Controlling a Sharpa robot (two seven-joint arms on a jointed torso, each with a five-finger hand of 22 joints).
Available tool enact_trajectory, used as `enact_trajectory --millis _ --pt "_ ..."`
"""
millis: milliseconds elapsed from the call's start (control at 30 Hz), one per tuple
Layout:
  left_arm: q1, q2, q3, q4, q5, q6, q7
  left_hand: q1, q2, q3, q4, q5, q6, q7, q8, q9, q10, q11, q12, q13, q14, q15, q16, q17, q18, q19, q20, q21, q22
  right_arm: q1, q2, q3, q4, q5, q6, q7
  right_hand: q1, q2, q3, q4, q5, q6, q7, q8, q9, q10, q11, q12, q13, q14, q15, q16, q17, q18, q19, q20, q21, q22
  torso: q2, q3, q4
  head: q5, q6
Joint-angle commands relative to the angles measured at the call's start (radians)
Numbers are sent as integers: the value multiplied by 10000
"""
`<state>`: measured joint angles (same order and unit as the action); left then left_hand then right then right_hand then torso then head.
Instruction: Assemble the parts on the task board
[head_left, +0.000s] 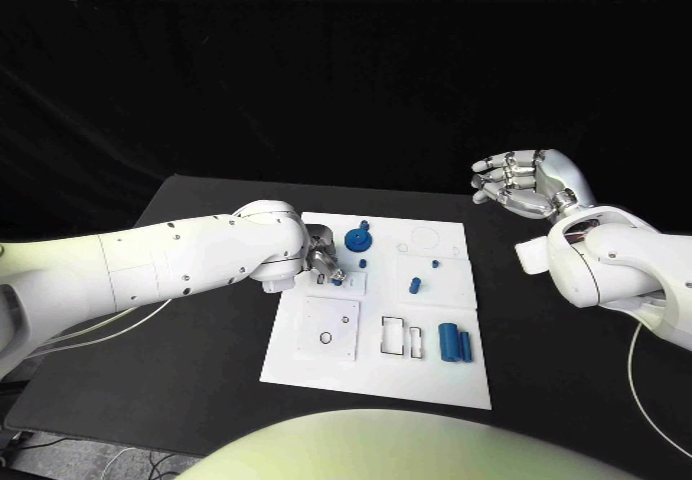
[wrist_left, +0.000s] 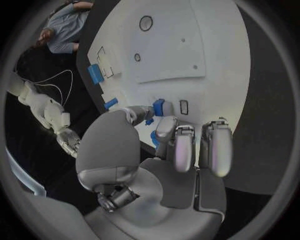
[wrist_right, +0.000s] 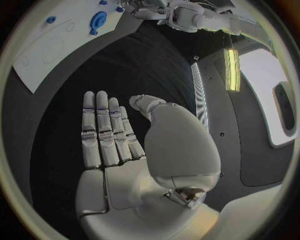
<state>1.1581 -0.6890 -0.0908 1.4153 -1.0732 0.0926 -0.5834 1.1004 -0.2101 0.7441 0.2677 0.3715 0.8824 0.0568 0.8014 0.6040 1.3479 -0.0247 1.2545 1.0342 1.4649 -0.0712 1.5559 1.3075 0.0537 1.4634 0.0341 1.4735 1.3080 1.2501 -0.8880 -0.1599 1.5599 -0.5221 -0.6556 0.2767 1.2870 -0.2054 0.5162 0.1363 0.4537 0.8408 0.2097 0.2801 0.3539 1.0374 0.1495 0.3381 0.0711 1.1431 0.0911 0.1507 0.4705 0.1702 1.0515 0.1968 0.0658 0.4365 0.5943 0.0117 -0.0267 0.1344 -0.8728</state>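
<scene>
Two robot hands in play. Left robot hand (head_left: 320, 262) is above the task board (head_left: 325, 365), at its left edge near the far end, fingers curled in toward a small blue part (wrist_left: 159, 107); the left wrist view shows fingertips (wrist_left: 164, 125) right at that part, touching or just beside it, but a firm pinch cannot be told, so whether it grasps is unclear. Right robot hand (head_left: 526, 184) hangs in the air past the board's far right corner, well apart from it, over the black worktop (head_left: 188, 215); fingers apart and only lightly bent, palm bare in the right wrist view (wrist_right: 134, 150), nothing held, so released.

Task board lies flat mid-worktop, long side running away from the robot. Just beside the left robot hand, toward the far end: a round blue disc part (head_left: 356, 239) with a small blue piece touching its far side. Small blue peg (head_left: 362, 263) near it. Middle right of the board: blue stub (head_left: 414, 285) and a tiny blue bit (head_left: 434, 265) beyond it. Near right area: two blue bars (head_left: 456, 342) side by side, long axis pointing away from the robot. Next to them, black-outlined rectangular slots (head_left: 392, 335). Near left area: raised white square plate with a small dark ring (head_left: 326, 337) and a dot. Faint circle outline (head_left: 424, 237) at far right corner.
</scene>
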Motion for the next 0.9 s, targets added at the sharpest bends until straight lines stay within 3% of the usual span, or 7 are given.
enact_trajectory --millis 33,533,733,800,900 --pt "-15 15 -2 35 302 20 22 -39 86 2362 -2382 -43 33 -73 67 31 3 -11 -25 -9 980 -96 23 2346 -157 136 -22 41 1241 -8 1 1 7 -70 138 59 -74 28 -19 -62 47 33 82 -39 -17 58 -18 -64 -12 40 42 -67 -17 120 36 55 23 -18 -8 1 -4 -6 2" --pt "-11 -12 1 14 605 211 30 -165 -79 2236 -2541 -66 36 -77 104 131 72 -9 48 139 992 -92 42 2389 -160 138 -22 44 1251 -15 -1 -2 -8 -109 161 57 -73 28 -14 -78 125 37 82 -44 -22 65 -16 -70 -27 46 41 -79 -28 119 41 54 25 -49 -9 6 7 -28 2" --pt "-10 -29 0 -18 678 188 -16 -771 -276 1210 -1958 -116 87 -225 60 234 181 -100 107 298 1003 -144 60 2429 -167 153 -51 43 1278 -21 4 -4 -24 -114 155 62 -79 27 -15 -80 156 39 84 -45 -24 66 -14 -74 -33 48 42 -84 -33 118 43 53 26 -62 -6 -2 0 -29 2" --pt "-10 -30 0 -28 683 179 -35 -1216 -367 564 -1433 -192 242 -223 24 230 218 -98 153 390 1011 -147 73 2458 -181 186 -68 68 1322 -22 4 -4 -26 -114 152 59 -97 23 -23 -74 170 40 88 -47 -26 67 -11 -76 -37 48 46 -88 -37 117 44 55 26 -72 -6 -2 -1 -28 2" --pt "-10 -28 0 -47 682 161 -67 -1348 -311 -205 -1033 -204 366 -265 -39 224 260 -134 222 526 1017 -181 83 2481 -194 225 -98 96 1371 -23 3 -4 -26 -115 143 56 -139 26 -39 -51 172 43 93 -50 -30 73 -5 -78 -43 55 50 -94 -43 115 47 58 26 -93 -5 2 0 -29 2"
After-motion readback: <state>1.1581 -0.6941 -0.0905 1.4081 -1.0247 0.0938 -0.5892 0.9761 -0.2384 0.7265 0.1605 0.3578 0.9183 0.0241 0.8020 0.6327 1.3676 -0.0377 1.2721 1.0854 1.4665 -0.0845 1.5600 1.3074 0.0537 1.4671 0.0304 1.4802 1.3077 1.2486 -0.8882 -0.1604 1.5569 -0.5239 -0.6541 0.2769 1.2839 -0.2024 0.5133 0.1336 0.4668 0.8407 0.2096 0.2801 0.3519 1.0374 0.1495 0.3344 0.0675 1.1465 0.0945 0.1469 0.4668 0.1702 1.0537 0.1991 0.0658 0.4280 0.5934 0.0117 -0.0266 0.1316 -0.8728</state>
